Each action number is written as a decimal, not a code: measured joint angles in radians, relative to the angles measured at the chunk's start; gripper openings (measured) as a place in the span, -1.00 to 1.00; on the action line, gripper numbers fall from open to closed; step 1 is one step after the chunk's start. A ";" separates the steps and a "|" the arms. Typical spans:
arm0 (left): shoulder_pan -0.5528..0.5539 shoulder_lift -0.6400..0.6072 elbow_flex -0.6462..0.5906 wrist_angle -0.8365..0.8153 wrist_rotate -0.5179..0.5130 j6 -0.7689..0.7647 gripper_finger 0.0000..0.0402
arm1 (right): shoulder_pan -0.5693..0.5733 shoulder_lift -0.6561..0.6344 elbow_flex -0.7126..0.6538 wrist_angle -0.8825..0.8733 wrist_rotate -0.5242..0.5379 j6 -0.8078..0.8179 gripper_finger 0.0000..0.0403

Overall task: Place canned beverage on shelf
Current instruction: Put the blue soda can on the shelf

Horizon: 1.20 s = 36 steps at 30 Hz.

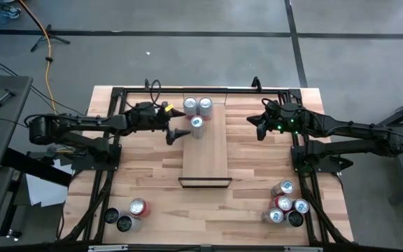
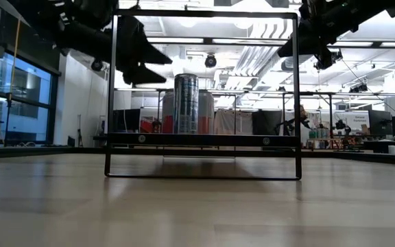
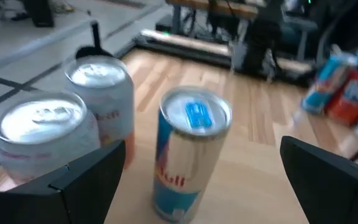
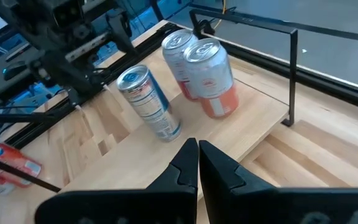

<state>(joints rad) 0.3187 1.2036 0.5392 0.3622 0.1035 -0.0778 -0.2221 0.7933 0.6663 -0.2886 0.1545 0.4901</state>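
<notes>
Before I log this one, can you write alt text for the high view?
Seen from above, three cans stand at the far end of the shelf: the slim blue can nearest the left gripper, whose fingers are open beside it, and two silver cans behind. The right gripper hovers shut off the shelf's right side.

Glossy metal can (image 3: 188,152) – pale wood shelf (image 1: 205,155)

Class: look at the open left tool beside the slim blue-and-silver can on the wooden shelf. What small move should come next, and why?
Probably move the left tool in toward the slim blue-and-silver can. The can stands upright on the light-wood plank shelf beside two wider silver cans, and the tool's fingers are spread with nothing between them, so the can is yet to be grasped. The right tool waits shut above the table.
</notes>
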 joint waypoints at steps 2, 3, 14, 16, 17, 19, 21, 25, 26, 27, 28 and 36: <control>0.007 0.036 0.000 0.018 0.032 0.030 0.92 | 0.000 0.000 0.000 0.000 0.001 0.000 -1.00; 0.012 0.058 0.000 0.030 0.044 0.041 0.92 | 0.000 0.000 0.000 0.000 0.001 0.001 -1.00; 0.048 0.251 0.093 0.115 0.147 0.138 0.92 | 0.000 0.000 0.000 0.000 -0.006 0.044 -1.00; 0.048 0.279 0.115 0.114 0.155 0.141 0.92 | 0.000 0.000 0.000 0.000 -0.007 0.053 -1.00; 0.048 0.290 0.125 0.113 0.155 0.140 0.92 | 0.000 0.000 0.000 0.000 -0.008 0.056 -1.00; 0.048 0.304 0.141 0.115 0.165 0.142 0.92 | 0.000 0.000 0.000 0.000 -0.016 0.056 -1.00; 0.048 0.311 0.152 0.114 0.189 0.149 0.91 | 0.000 0.000 0.000 0.000 -0.016 0.055 -1.00; 0.048 0.311 0.154 0.110 0.208 0.177 0.82 | 0.000 0.000 0.000 0.000 -0.016 0.054 -1.00; 0.048 0.311 0.154 0.107 0.209 0.178 0.78 | 0.000 0.000 0.000 0.000 -0.016 0.053 -1.00; 0.048 0.311 0.154 0.107 0.210 0.179 0.73 | 0.000 0.000 0.000 -0.001 -0.016 0.053 -1.00; 0.048 0.311 0.154 0.108 0.210 0.180 0.67 | 0.000 0.000 0.000 -0.001 -0.016 0.053 -1.00; 0.048 0.311 0.154 0.108 0.207 0.199 0.00 | 0.000 0.000 0.000 -0.003 -0.016 0.053 -1.00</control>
<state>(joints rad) 0.3664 1.5150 0.6937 0.4702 0.3107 0.1207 -0.2218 0.7937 0.6662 -0.2916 0.1387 0.5430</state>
